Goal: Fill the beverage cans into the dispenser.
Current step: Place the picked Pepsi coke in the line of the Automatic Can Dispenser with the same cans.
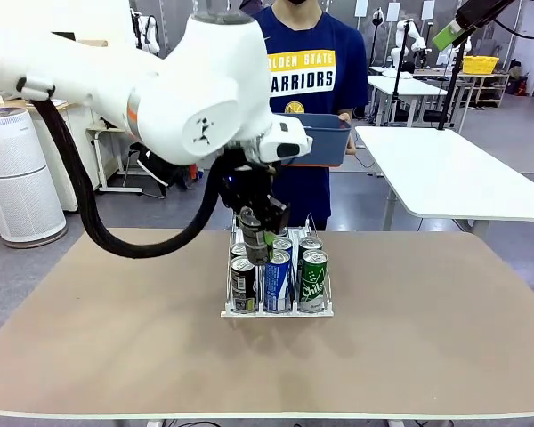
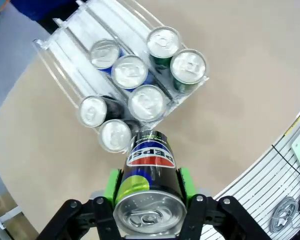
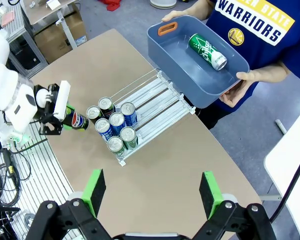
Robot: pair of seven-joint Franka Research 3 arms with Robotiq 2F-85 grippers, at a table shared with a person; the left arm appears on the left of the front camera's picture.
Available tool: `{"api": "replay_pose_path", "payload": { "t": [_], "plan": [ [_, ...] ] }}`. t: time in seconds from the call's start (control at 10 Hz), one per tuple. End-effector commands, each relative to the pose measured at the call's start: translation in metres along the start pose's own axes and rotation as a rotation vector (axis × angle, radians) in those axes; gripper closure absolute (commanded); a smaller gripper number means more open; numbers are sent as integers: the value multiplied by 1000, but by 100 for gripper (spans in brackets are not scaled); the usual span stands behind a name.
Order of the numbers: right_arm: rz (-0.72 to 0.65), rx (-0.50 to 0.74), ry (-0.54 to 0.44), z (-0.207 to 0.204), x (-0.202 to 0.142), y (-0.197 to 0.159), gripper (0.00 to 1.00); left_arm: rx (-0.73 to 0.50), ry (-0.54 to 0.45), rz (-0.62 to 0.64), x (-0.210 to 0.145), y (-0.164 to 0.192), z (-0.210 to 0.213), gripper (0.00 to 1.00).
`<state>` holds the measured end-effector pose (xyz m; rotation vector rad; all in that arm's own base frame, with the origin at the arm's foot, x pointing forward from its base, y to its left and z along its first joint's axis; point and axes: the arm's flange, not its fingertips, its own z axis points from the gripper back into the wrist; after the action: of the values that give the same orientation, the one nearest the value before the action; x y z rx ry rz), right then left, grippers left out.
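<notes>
Seven cans (image 2: 129, 71) stand upright in the dispenser (image 2: 85, 30), silver tops up, crowded against its front lip: two black in one outer lane, three blue in the middle, two green in the other outer lane. The rear halves of the lanes are bare. The dispenser sits near the middle of the surface (image 1: 427, 320), its lanes running from the robot's side toward the person (image 1: 307, 80).

From the picture's left, the left arm (image 1: 187, 89) reaches to the middle of the surface, its wrist bent so the left claw (image 1: 254, 238) hangs fingers-down over the dispenser's front left corner. Its green pads (image 2: 112, 182) are clamped on the sides of a Pepsi can (image 2: 150, 160). That can's long axis runs along the fingers, silver top toward the wrist and base toward the black lane below, clear of the standing cans.

High above the surface, the right claw (image 3: 152, 187) looks down with its fingers spread wide and nothing between them.

At the far edge, the person's hands (image 3: 237, 92) hold a bin (image 3: 180, 70) above the surface. One green can (image 3: 207, 50) lies on its side in it.
</notes>
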<state>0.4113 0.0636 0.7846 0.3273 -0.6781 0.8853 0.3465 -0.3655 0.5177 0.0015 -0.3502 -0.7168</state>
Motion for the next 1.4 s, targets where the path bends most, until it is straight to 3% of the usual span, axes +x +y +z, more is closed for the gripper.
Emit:
{"api": "replay_pose_path", "payload": {
  "t": [0.0,0.5,1.0,1.3],
  "plan": [
    [-2,4,-3,0,-1,2,0,-45,-46,13,-21,-3,-13,42],
    [-2,4,-3,0,-1,2,0,-107,5,-70,-60,16,-42,42],
    [-2,4,-3,0,-1,2,0,-68,83,-55,-43,11,-49,42],
    [-2,4,-3,0,-1,2,0,-4,55,-84,-28,24,-62,42]
  ]
}}
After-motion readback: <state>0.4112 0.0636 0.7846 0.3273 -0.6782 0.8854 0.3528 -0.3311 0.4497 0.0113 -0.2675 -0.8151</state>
